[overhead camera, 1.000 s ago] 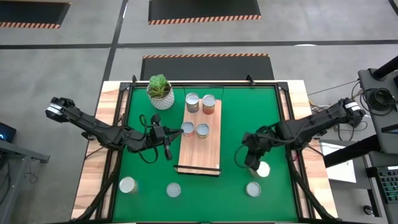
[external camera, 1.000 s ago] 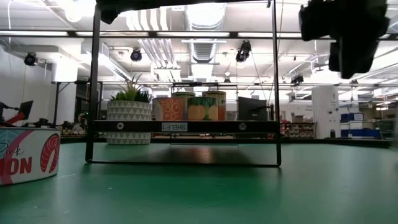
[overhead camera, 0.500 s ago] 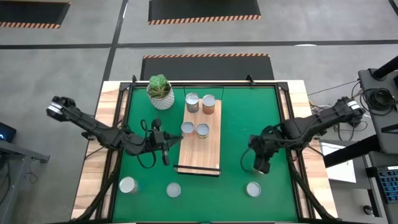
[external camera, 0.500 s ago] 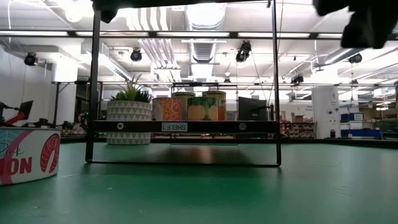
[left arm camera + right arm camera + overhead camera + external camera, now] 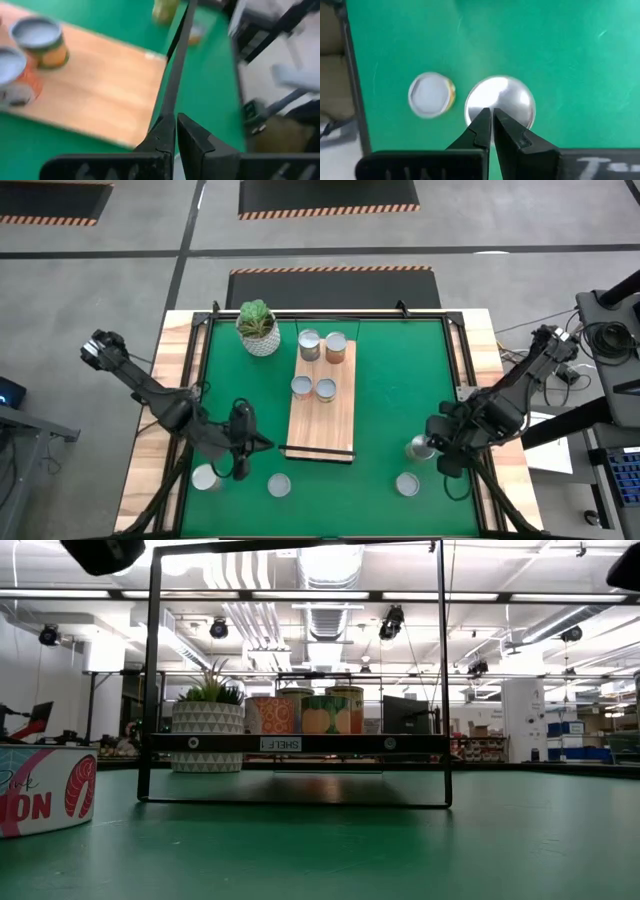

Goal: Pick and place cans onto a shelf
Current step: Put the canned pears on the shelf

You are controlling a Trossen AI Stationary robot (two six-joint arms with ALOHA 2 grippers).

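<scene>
Right tool [image 5: 491, 119] fingers together, empty, hovering right over an upright can [image 5: 500, 107] on the tabletop; shelf [image 5: 322, 416] lies at 10 o'clock. Left tool [image 5: 175, 131] also together, by another can [image 5: 205, 477].

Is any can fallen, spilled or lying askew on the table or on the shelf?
Nothing stands out. Four cans stand upright on the shelf; four more stand upright on the green mat. Nothing is spilled.
</scene>
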